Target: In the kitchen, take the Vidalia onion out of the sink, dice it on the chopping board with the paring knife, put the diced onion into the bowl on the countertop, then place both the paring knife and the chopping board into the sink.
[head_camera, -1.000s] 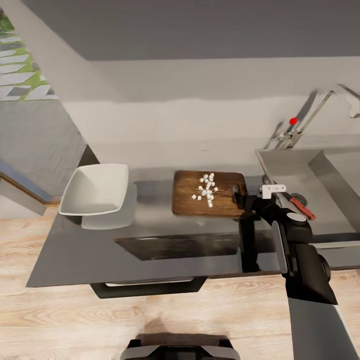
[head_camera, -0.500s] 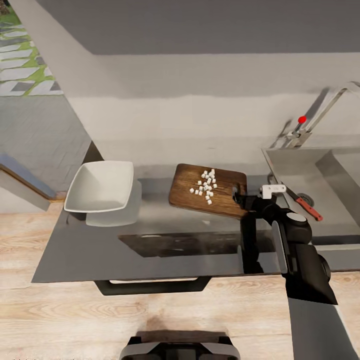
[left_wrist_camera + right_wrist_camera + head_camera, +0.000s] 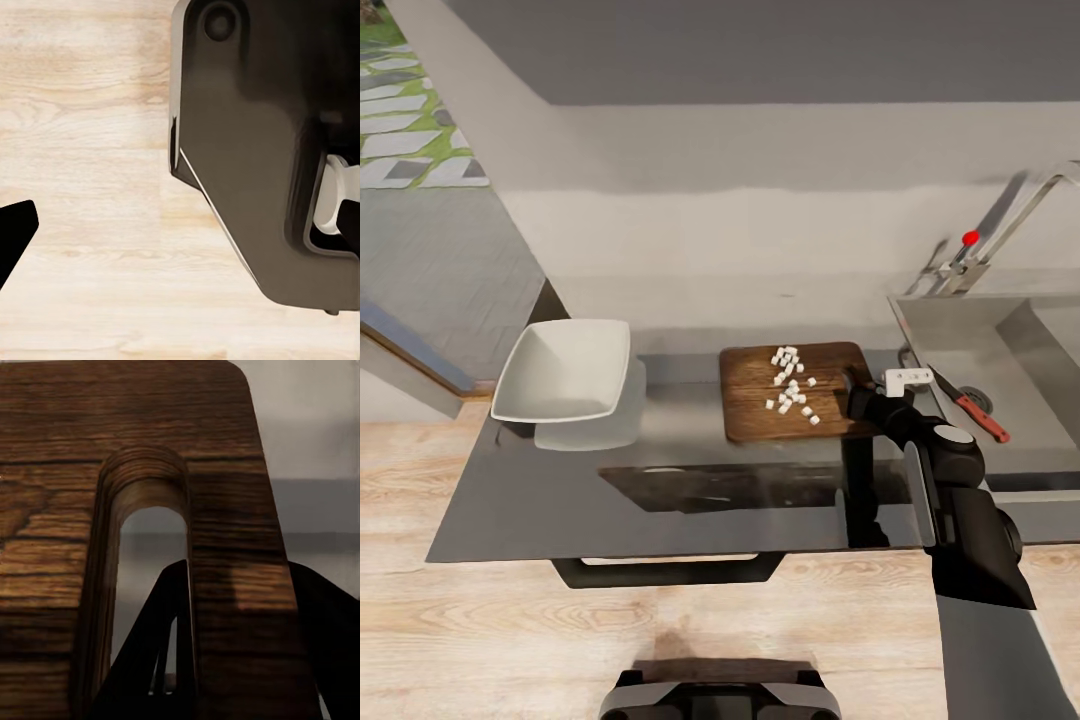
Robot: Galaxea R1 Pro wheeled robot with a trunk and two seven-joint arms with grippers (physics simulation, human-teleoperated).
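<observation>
The right gripper [image 3: 857,392] clamps the chopping board [image 3: 790,405] at its slot-handle end, near the countertop's [image 3: 560,490] sink-side edge. The board looks rigid; loose diced onion [image 3: 792,385] will likely slide if it is tilted.

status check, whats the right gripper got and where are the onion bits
Right gripper shut on chopping board at its slot end. Diced onion on board, bowl empty. Paring knife in sink.

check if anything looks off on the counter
The right hand grips the chopping board at its slot end, and the diced onion lies loosely scattered on it, not in the bowl.
</observation>
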